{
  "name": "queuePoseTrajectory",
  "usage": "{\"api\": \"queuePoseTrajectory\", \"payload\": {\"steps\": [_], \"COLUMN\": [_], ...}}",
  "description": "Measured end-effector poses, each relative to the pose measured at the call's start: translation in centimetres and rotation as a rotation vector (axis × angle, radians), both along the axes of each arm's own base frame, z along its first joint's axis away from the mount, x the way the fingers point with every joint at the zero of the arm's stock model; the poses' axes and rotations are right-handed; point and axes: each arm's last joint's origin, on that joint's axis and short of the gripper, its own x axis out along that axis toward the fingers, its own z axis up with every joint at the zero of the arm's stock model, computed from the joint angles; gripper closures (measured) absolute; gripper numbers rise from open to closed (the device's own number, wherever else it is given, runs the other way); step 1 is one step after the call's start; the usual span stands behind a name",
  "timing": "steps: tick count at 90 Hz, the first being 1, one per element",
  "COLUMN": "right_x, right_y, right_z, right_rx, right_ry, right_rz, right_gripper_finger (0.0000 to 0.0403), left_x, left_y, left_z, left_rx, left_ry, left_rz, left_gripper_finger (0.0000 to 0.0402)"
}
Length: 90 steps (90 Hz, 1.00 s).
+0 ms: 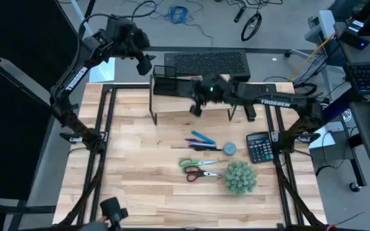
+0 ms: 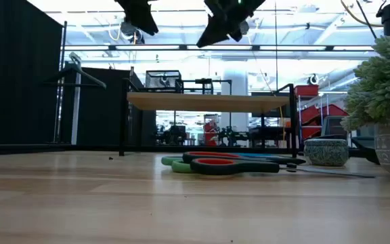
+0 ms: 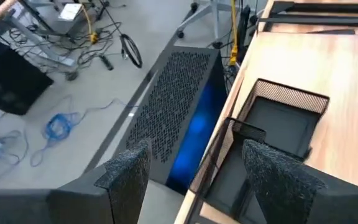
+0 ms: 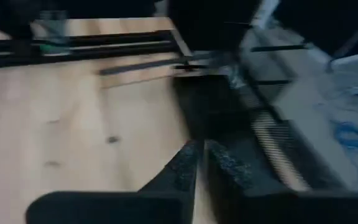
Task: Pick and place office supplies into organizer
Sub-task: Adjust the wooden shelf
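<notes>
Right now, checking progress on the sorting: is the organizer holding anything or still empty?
Seemingly empty. The left wrist view shows the organizer's open compartment bare; the cup section is partly hidden. Pens and scissors lie on the table.

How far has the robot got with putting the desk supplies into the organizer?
Nothing looks stored yet. The pens and both scissors lie on the table, while the organizer on the shelf shows only bare compartments in the left wrist view. The right gripper, jaws nearly shut and holding nothing visible, hangs above the shelf; the left gripper waits open by the organizer. Everything remains.
</notes>
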Motion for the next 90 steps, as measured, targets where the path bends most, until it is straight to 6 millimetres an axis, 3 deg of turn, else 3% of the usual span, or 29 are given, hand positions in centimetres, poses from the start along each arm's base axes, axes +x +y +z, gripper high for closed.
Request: {"api": "queuePoseTrajectory", "payload": {"steps": [33,39,47,59,78,90], "right_x": [-2.7,-3.4,-4.3,-4.3,-1.5,-0.3], "right_y": [-6.4,-6.8,-5.9,-3.3,0.8,2.3], "right_z": [0.0,-0.2,-0.2,-1.1,-8.1,-10.6], "right_rx": [-0.007,0.000,0.023,0.154,0.170,0.123], "right_ry": [-0.001,0.046,0.137,0.222,0.303,0.245], "right_rz": [-0.184,-0.190,-0.091,0.128,0.256,0.293], "right_gripper_finger": [0.0226,0.0214,0.0211,0.0238,0.0336,0.0395], "left_x": [-0.2,-0.2,0.0,0.0,0.4,0.8], "left_y": [2.3,2.4,2.1,1.7,1.3,1.0], "left_z": [-0.9,-1.0,-1.2,-1.5,-1.6,-1.5], "left_rx": [-0.014,-0.019,-0.039,-0.069,-0.076,-0.072], "left_ry": [-0.008,-0.004,0.013,0.038,0.045,0.043], "left_rz": [0.039,0.039,0.031,0.024,0.006,-0.011], "left_gripper_finger": [0.0160,0.0160,0.0160,0.0160,0.0160,0.0160]}}
